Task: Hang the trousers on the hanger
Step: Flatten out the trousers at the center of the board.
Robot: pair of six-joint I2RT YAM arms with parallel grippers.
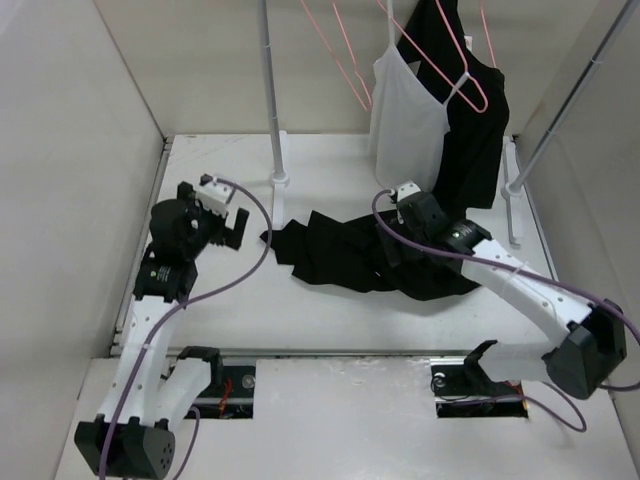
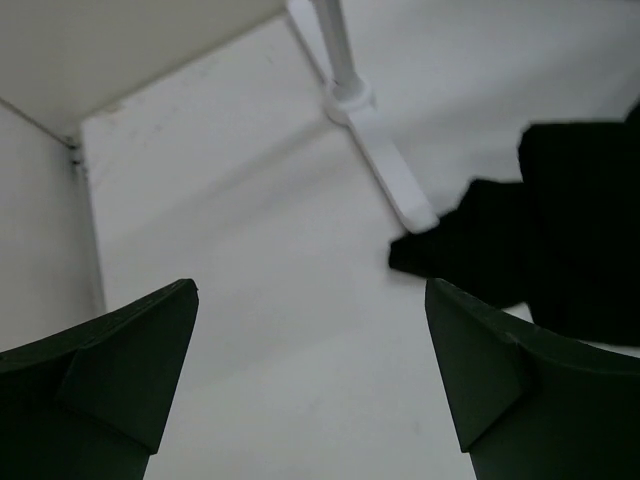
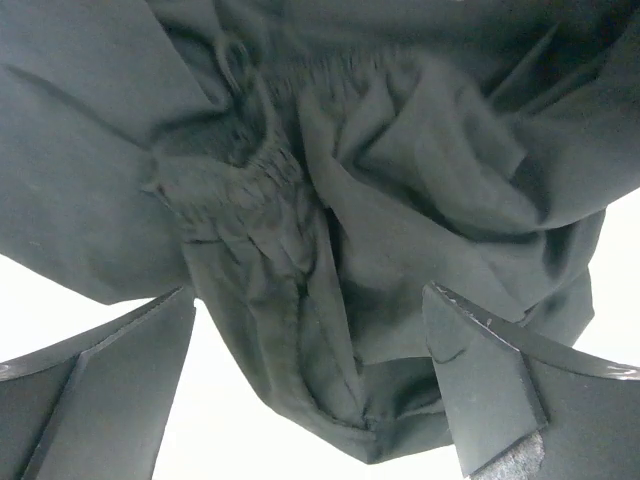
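White tabletop (image 1: pixel 330 320): long limp black fabric trousers (image 1: pixel 335 255) are heaped on it, long axis left-right.
Right tool (image 3: pixel 308 292): held spread apart directly over the trousers; nearer.
Left tool (image 2: pixel 310 285): held spread apart, empty, well to the trousers' left.

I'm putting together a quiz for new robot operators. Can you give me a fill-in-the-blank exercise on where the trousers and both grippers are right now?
1. The trousers lie crumpled on the ____.
2. The right gripper hangs over the trousers with its jaws ____.
3. The left gripper, over a bare part of the table, holds ____.
4. The camisole hanging at the back is ____ in colour.

Missing words: table; open; nothing; white.
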